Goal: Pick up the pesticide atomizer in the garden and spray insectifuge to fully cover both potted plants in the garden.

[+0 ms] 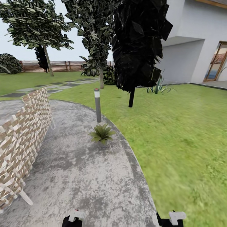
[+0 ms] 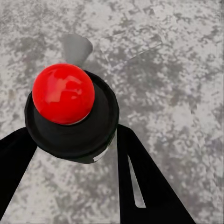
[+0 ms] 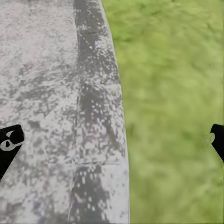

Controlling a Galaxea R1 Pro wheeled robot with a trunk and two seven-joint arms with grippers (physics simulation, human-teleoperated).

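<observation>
From the head camera we see the round grey patio (image 1: 82,170) curving away toward 12 o'clock, with lawn (image 1: 183,132) along its 3 o'clock side. 1 potted plant (image 1: 101,133), a low rosette of pointed green leaves in a small grey pot, stands near the patio's edge, just in front of a grey bollard lamp (image 1: 97,105) that rises upright behind it. At 9 o'clock a woven wicker screen (image 1: 22,138) runs along the patio. Farther off, toward 12 o'clock, stand 3 trees, the nearest a very dark one (image 1: 138,44), with stepping stones (image 1: 60,84) and a brown slatted fence (image 1: 60,66) beyond; a spiky agave (image 1: 158,88) sits near the white house (image 1: 195,41) at 2 o'clock. At the bottom edge we glimpse the tops of both arms. In the left wrist view our left claw (image 2: 74,154) is clenched on the pesticide atomizer (image 2: 72,119), seen end-on: a red rounded cap over a dark round body, with the black fingers (image 2: 144,182) pressed to either side of it above the mottled paving. In the right wrist view our right claw (image 3: 112,140) is released, its 2 black fingertips (image 3: 9,142) spread far apart at opposite edges, hanging over the patio rim where grey stone meets grass.
</observation>
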